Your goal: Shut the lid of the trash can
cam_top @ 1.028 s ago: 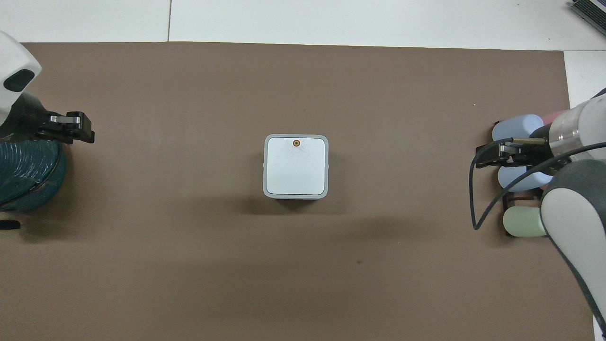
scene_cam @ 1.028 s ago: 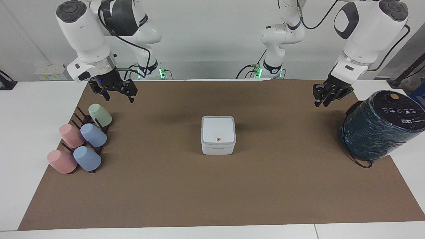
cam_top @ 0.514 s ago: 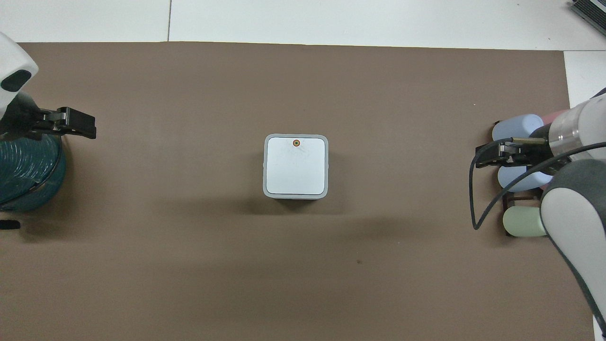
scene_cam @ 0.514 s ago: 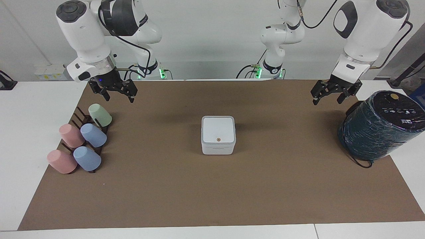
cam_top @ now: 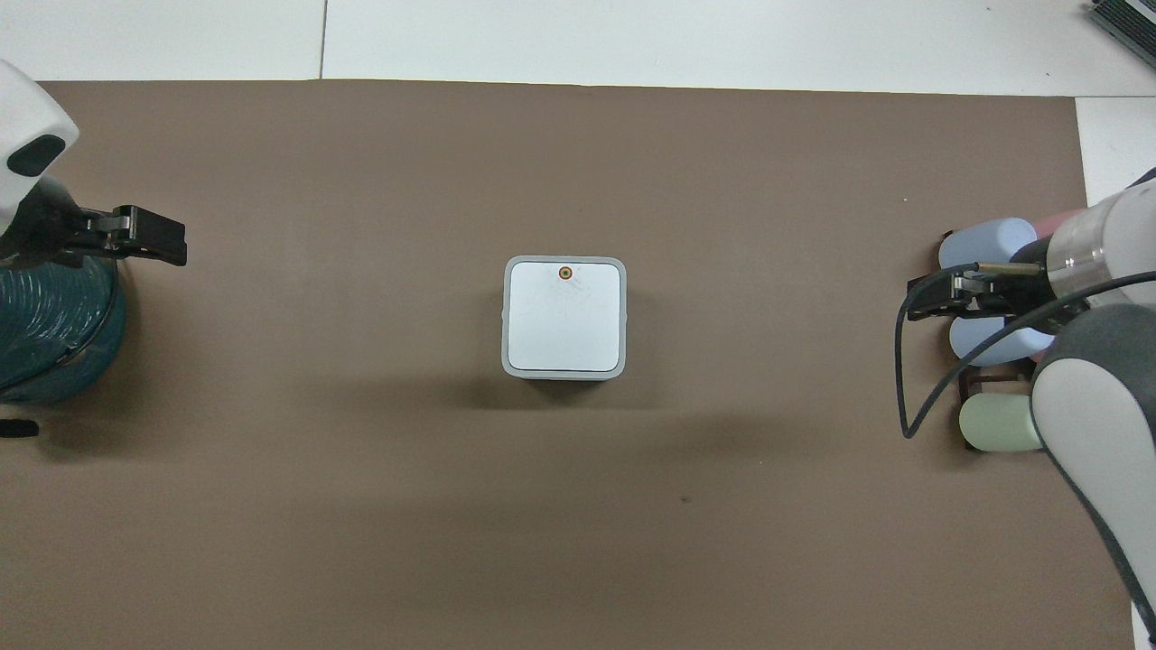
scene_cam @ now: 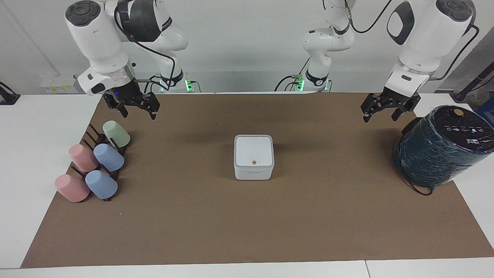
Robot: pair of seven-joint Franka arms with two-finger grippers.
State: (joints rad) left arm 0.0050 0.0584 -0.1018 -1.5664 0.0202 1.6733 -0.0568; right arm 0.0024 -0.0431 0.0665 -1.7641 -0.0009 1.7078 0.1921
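Note:
The small white square trash can [scene_cam: 252, 174] stands in the middle of the brown mat; it also shows in the overhead view [cam_top: 505, 318]. Its flat white lid [scene_cam: 253, 150] lies down flat on the can, with the orange-brown dot on top; it also shows in the overhead view [cam_top: 564, 320]. My left gripper [scene_cam: 380, 115] hangs open and empty in the air toward the left arm's end, beside the dark cylinder [cam_top: 144, 245]. My right gripper [scene_cam: 139, 113] hangs open and empty over the cup rack [cam_top: 939, 303]. Both are well apart from the can.
A large dark cylindrical wrapped device [scene_cam: 440, 148] lies tilted at the left arm's end of the mat [cam_top: 45, 334]. A dark rack with several pink, blue and green cups [scene_cam: 94, 164] stands at the right arm's end [cam_top: 989, 248].
My left gripper has turned at the wrist and risen slightly, so its fingers now show spread apart. The right gripper, the can and the lid have not moved.

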